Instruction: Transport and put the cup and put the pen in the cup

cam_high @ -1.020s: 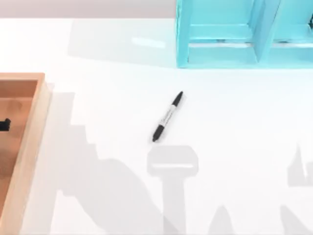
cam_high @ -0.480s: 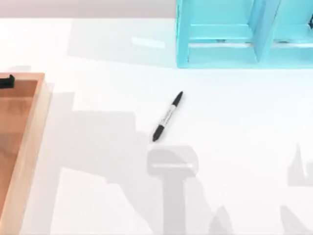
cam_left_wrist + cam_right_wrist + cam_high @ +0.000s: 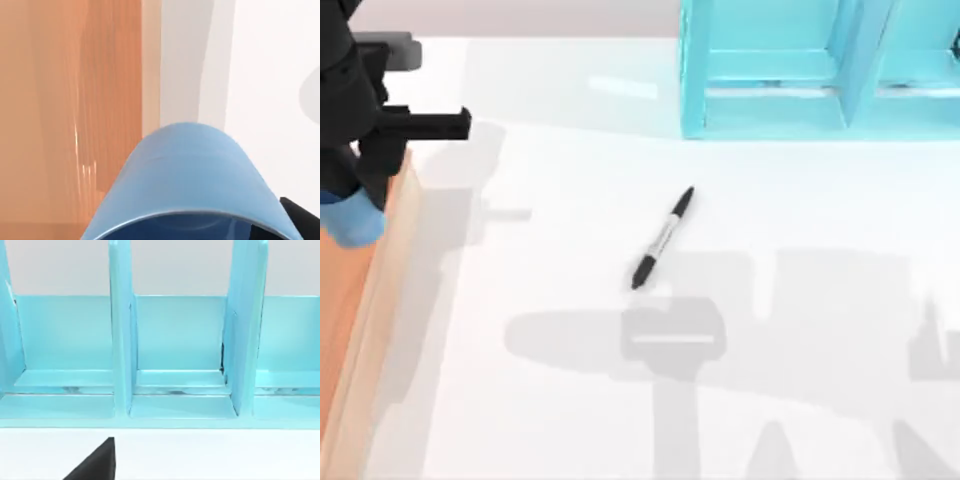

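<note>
The left arm [image 3: 350, 90] is matte black and blocky, with a grey piece near its top. A flat black bar [image 3: 425, 124] juts sideways from it.

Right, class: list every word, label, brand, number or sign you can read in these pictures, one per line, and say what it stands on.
Pen: a small dark print runs along its pale barrel, too small to read.
Cup, held up by the left gripper over the wooden tray: no text.
Light-blue shelf unit: no text or label.
Nothing here can be quoted as readable.
</note>
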### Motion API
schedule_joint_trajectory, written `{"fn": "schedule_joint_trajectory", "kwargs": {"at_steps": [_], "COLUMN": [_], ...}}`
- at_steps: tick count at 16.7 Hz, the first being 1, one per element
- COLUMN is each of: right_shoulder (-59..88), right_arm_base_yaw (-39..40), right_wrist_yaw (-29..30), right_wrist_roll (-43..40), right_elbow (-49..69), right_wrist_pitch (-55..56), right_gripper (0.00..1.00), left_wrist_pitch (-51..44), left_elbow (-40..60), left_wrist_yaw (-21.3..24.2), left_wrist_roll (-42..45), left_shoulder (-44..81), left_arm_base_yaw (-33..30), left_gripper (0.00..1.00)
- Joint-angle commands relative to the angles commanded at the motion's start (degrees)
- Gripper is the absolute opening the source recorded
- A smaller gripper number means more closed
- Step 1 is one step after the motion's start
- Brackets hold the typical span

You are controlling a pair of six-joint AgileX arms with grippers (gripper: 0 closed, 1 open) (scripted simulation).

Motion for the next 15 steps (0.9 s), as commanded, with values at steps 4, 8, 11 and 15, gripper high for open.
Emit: {"fn": "schedule_joint_trajectory", "kwargs": {"at_steps": [4, 8, 11, 15], "right_shoulder": [0.0, 0.0, 0.0, 0.0], "right_arm_base_yaw": [0.0, 0.0, 0.0, 0.0], "right_wrist_yaw": [0.0, 0.0, 0.0, 0.0], "right_wrist_roll": [0.0, 0.0, 0.0, 0.0], "right_elbow": [0.0, 0.0, 0.0, 0.0], "right_wrist_pitch": [0.0, 0.0, 0.0, 0.0], "right_gripper": [1.0, 1.0, 1.0, 1.0], "left_wrist_pitch": [-2.73, -1.78, 1.86, 8.99], "left_elbow": [1.18, 1.04, 2.19, 3.49], "left_wrist_yaw": [0.18, 0.02, -0.98, -2.74], "left_wrist_roll": [-1.46, -2.18, -5.98, -12.8], "left_shoulder": [-0.5, 0.79, 5.47, 13.31], "left_arm_base_yaw": [-2.7, -3.33, -7.1, -13.89], "left_gripper": [0.0, 0.0, 0.0, 0.0]}}
